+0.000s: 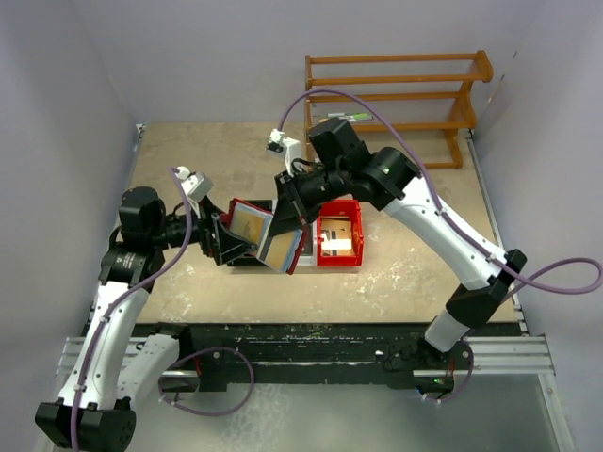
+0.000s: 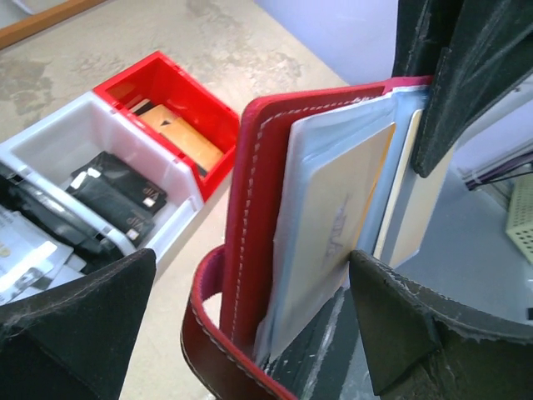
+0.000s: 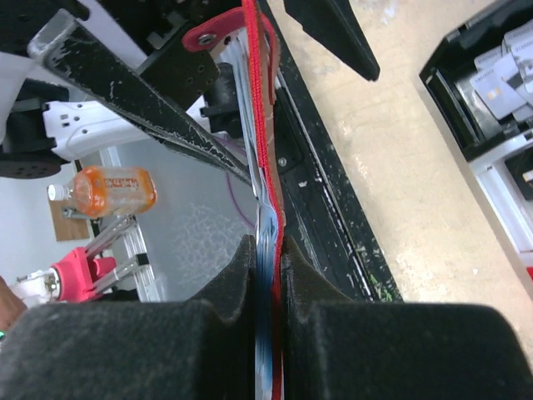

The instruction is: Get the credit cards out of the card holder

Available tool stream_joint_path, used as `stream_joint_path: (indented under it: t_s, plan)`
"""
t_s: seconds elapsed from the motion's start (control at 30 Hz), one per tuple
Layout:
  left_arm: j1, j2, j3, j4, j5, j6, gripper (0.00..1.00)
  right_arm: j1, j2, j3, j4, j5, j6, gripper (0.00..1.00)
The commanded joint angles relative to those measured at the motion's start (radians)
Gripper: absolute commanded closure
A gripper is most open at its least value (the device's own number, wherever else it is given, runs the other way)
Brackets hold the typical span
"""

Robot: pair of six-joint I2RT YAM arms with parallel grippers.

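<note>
The maroon card holder hangs open above the table between both grippers. My right gripper is shut on its upper edge. In the right wrist view the gripper pinches the red cover and blue-grey sleeves. My left gripper is open, and in the left wrist view its wide-apart fingers straddle the holder. Tan credit cards sit in the sleeves; two tan faces show from above. The red strap loops below.
A red bin with cards in it stands right of the holder from above, but left of it in the left wrist view. A white bin holds black cards. A wooden rack stands at the back right. A black box holds white cards.
</note>
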Motion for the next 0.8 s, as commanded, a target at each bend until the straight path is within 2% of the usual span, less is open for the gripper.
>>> stream_joint_path:
  t_s: [0.0, 0.17, 0.23, 0.33, 0.5, 0.6, 0.77]
  plan:
    - [-0.005, -0.019, 0.066, 0.066, 0.093, -0.112, 0.00, -0.004, -0.092, -0.015, 0.113, -0.099, -0.047, 1.00]
    - [-0.003, -0.024, 0.090, 0.103, 0.135, -0.212, 0.01, -0.025, -0.156, -0.094, 0.171, -0.125, -0.071, 1.00]
    - [-0.003, -0.029, 0.089, 0.155, 0.165, -0.301, 0.00, -0.035, -0.168, -0.112, 0.181, -0.147, -0.070, 1.00]
    - [-0.003, -0.030, 0.087, 0.251, 0.196, -0.415, 0.06, -0.038, -0.174, -0.126, 0.186, -0.159, -0.071, 1.00]
    - [-0.004, -0.029, 0.068, 0.377, 0.214, -0.543, 0.29, -0.038, -0.166, -0.131, 0.198, -0.185, -0.058, 1.00]
    - [-0.004, -0.029, 0.065, 0.387, 0.213, -0.554, 0.47, -0.038, -0.165, -0.129, 0.205, -0.189, -0.058, 1.00]
    - [-0.003, -0.036, 0.066, 0.381, 0.228, -0.558, 0.69, -0.041, -0.165, -0.135, 0.196, -0.188, -0.070, 1.00]
